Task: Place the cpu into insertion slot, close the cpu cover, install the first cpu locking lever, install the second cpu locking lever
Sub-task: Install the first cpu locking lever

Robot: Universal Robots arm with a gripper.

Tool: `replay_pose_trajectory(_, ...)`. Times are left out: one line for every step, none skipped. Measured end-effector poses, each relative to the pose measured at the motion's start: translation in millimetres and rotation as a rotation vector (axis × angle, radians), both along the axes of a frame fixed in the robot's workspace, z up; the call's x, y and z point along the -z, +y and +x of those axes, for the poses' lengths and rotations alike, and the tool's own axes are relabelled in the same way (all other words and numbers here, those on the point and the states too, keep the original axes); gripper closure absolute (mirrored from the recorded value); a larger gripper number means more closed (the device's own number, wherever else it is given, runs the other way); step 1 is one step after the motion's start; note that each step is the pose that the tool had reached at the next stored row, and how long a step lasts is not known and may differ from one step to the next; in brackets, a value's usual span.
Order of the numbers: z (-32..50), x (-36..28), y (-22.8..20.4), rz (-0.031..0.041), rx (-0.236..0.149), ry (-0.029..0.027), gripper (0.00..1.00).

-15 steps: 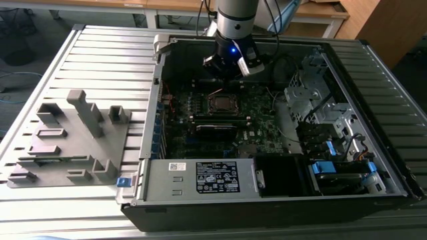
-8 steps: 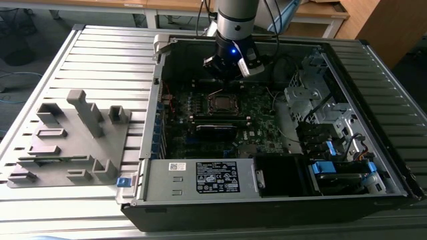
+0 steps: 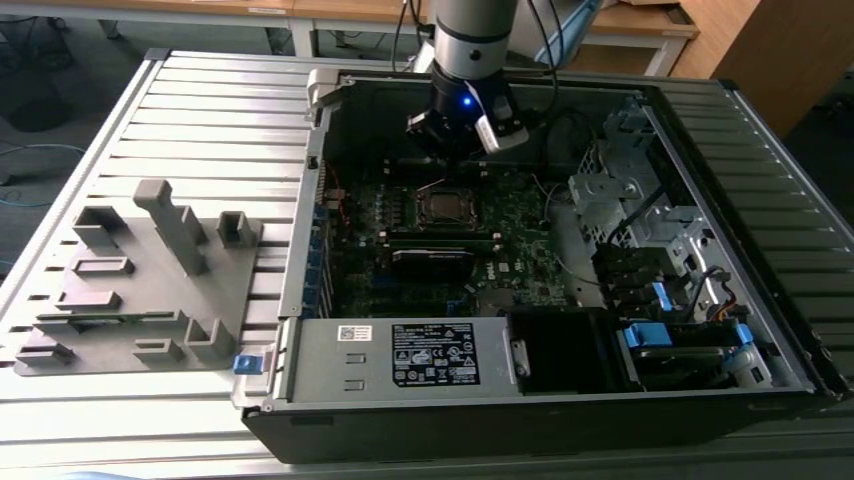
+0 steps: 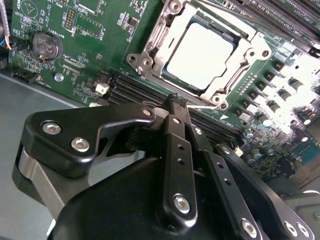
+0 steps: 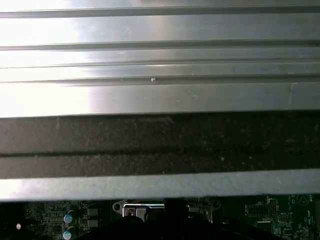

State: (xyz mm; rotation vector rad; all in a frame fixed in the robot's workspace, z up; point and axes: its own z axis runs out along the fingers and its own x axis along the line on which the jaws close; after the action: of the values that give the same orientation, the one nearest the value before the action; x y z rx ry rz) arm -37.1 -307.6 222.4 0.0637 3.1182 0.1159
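Hovering closed, empty gripper (image 4: 178,101) near cpu (image 4: 200,54)
pale silver square inside cpu cover (image 4: 157,37); exterior view adds slatted surface (image 3: 200,110)

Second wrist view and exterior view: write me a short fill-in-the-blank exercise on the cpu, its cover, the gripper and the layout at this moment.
1. In the second wrist view the cpu shows through the square ____ of the cpu cover.
2. The gripper, fingers shut, holds ____.
3. In the exterior view the grey fixture block lies to the exterior view's ____ of the computer case.

Missing words: window; nothing; left.
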Motion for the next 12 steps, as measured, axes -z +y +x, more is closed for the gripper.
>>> replay_pose_trajectory(0.0,0.0,0.6,-0.0001,0.000,0.0000,0.89)
replay_pose_trajectory(0.0,0.1,1.1,-0.0002,0.000,0.0001,0.89)
replay_pose_trajectory(0.0,0.2,1.5,-0.0001,0.000,0.0000,0.89)
replay_pose_trajectory(0.0,0.3,1.7,0.0000,0.000,0.0000,0.89)
replay_pose_trajectory(0.0,0.3,1.7,-0.0001,0.000,0.0001,0.89)
replay_pose_trajectory(0.0,0.4,1.7,-0.0002,0.000,0.0001,0.89)
replay_pose_trajectory(0.0,0.7,1.8,0.0000,0.000,-0.0006,0.89)
replay_pose_trajectory(-0.1,1.1,1.7,0.0002,0.000,-0.0023,0.89)
replay_pose_trajectory(-0.1,1.4,1.7,0.0005,0.000,-0.0048,0.89)
replay_pose_trajectory(-0.1,1.8,1.7,0.0013,0.000,-0.0080,0.89)
replay_pose_trajectory(-0.1,2.2,1.8,0.0023,0.000,-0.0118,0.89)
replay_pose_trajectory(-0.1,2.6,1.8,0.0033,0.000,-0.0154,0.89)
